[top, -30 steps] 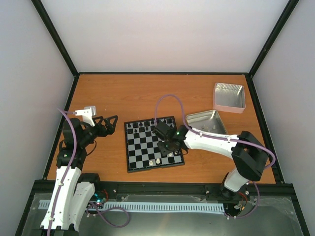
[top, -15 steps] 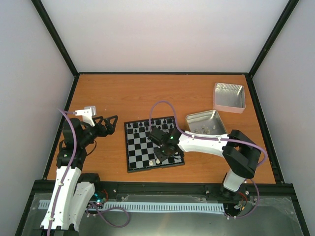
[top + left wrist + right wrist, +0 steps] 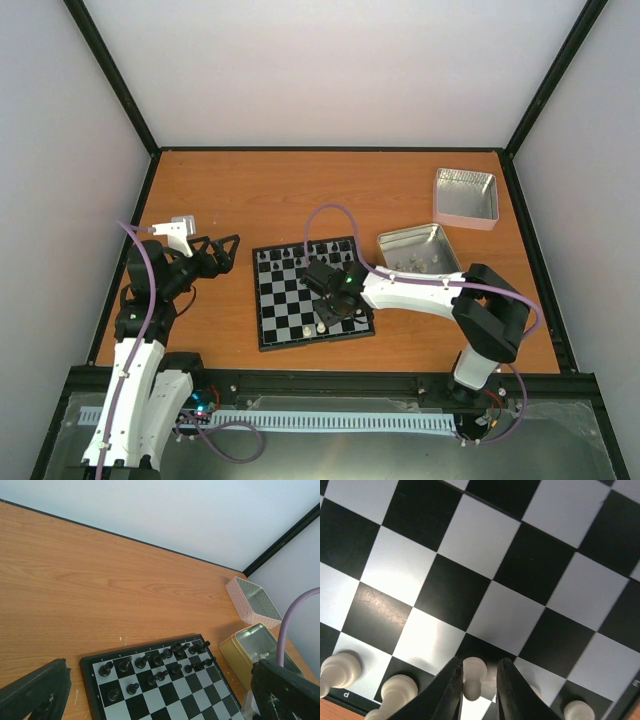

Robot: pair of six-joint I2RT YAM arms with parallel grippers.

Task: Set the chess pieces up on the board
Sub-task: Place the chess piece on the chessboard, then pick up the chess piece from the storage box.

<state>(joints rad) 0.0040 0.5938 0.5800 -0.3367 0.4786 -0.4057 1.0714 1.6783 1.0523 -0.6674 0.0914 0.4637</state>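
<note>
We see an orange wood table (image 3: 300, 190) between white walls and black posts, the board (image 3: 290, 300) near its middle. Only the right wrist view shows the right gripper (image 3: 476, 692) straddling a cream piece (image 3: 472, 677) at the board's near edge, beside other cream pieces (image 3: 340, 670) — from above, the arm hides this. The left gripper (image 3: 222, 245) hangs spread, left of the board. Black figures (image 3: 160, 660) fill the far ranks. One tin (image 3: 420, 248) lies just right of the board, another (image 3: 466, 193) beyond it.
</note>
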